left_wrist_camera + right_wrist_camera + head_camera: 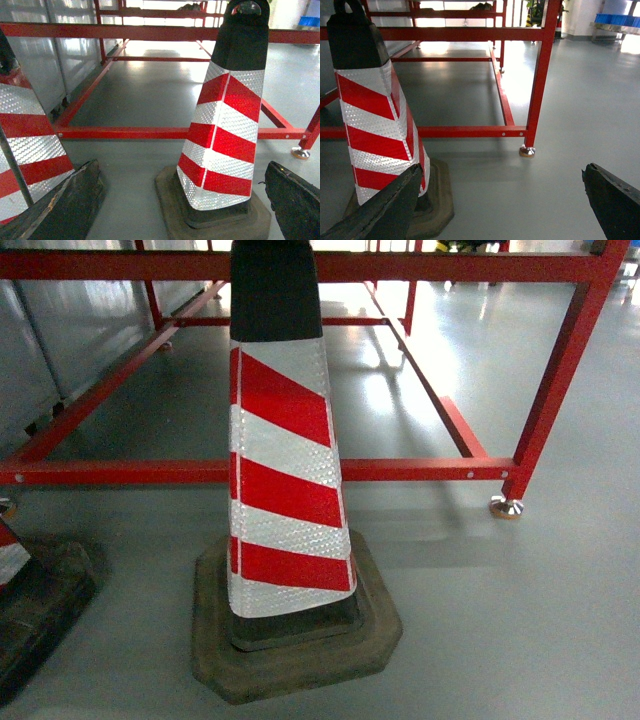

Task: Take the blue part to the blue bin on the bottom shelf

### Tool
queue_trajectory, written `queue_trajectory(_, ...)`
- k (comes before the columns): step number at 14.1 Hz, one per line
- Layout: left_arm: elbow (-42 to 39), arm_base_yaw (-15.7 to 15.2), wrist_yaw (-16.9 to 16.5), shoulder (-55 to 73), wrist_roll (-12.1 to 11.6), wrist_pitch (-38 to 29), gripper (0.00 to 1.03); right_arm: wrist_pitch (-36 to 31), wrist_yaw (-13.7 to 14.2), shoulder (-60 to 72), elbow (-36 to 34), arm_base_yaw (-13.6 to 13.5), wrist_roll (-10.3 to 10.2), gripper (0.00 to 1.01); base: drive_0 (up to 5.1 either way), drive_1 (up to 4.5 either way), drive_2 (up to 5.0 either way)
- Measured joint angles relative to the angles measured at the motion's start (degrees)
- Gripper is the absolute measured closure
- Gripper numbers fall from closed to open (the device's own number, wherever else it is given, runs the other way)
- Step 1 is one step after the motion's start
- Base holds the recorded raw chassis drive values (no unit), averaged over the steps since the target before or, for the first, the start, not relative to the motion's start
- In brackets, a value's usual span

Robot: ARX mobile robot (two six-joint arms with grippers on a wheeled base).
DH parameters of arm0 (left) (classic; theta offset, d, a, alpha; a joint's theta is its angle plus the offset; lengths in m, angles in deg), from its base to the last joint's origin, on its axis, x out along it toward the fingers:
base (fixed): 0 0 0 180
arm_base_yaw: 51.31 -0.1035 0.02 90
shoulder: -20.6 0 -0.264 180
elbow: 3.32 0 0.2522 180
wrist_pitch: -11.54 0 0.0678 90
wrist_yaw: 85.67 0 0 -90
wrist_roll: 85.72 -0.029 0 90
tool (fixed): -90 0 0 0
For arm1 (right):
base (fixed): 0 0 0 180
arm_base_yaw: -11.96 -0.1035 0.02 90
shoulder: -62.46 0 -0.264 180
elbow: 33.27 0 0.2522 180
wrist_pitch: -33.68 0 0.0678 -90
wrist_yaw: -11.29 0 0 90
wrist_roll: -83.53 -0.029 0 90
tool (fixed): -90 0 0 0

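Note:
No blue part shows in any view, and the bottom shelf is out of view. Far off at the top right of the right wrist view, blue crates (619, 19) rest on a shiny rack; I cannot tell whether one is the blue bin. My left gripper (181, 167) is open, low over the grey floor, with its black fingers (65, 205) spread wide and nothing between them. My right gripper (501, 170) is open too, its dark fingers (615, 200) apart over bare floor. Neither gripper shows in the head view.
A red-and-white striped traffic cone (285, 470) on a dark rubber base stands right in front. A second cone (10, 560) is at the left edge. Behind them runs a low red steel frame (420, 470) with a footed post (507, 506). Grey panels line the left wall.

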Motion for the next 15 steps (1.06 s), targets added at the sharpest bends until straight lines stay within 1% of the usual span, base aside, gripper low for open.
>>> queue_trajectory(15, 0.0, 0.0, 0.0, 0.0, 0.0, 0.1, 0.05, 0.1, 0.0, 0.0, 0.0, 0.0, 0.0, 0.03, 0.0, 0.00, 0.0)
